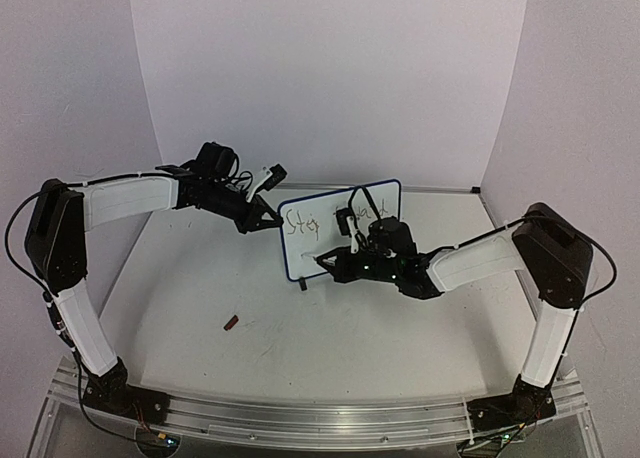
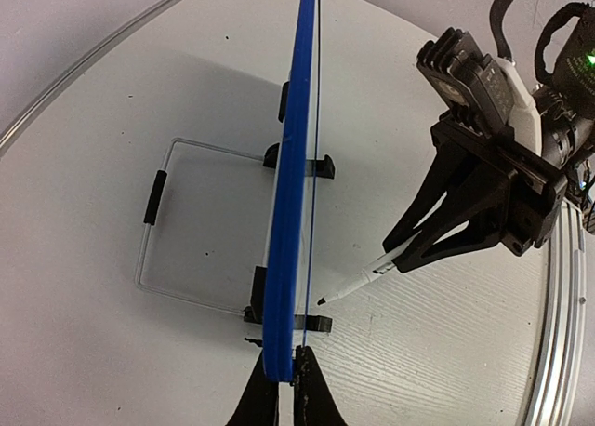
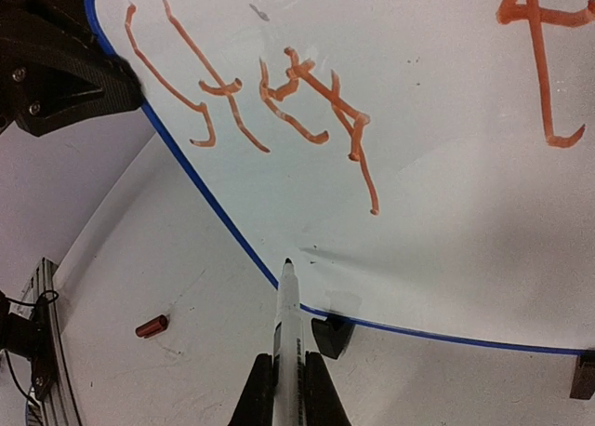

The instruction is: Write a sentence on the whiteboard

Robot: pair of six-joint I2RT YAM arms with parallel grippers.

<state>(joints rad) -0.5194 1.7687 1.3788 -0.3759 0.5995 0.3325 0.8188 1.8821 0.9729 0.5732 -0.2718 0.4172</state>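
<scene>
Top external view, reading from the left: the left tool (image 1: pixel 268 218) is clenched on the left edge of the board (image 1: pixel 305 250). The left wrist view shows its fingers (image 2: pixel 263 400) pinching the blue frame from both sides. Near-left of the board a small red cap (image 1: pixel 231 324) lies alone on the desk (image 1: pixel 180 278). The board stands upright on black feet at the middle of the desk, towards the far side, its face turned to the near right. The sentence (image 3: pixel 251 110) is only partly there. In orange-red strokes the upper line opens with what reads roughly as "Stay", then a "t" further right, and the middle is partly hidden behind the arm, with more letters, roughly "ard", to the right of it. The lower half of the board is bare. The marker (image 3: pixel 286 319) points at the board's lower left corner, its tip just beside the frame; I cannot tell whether it touches. The right tool (image 3: pixel 286 381) grasps the marker by its barrel. By my reckoning the first line is done or nearly so, and the second line has yet to begin
</scene>
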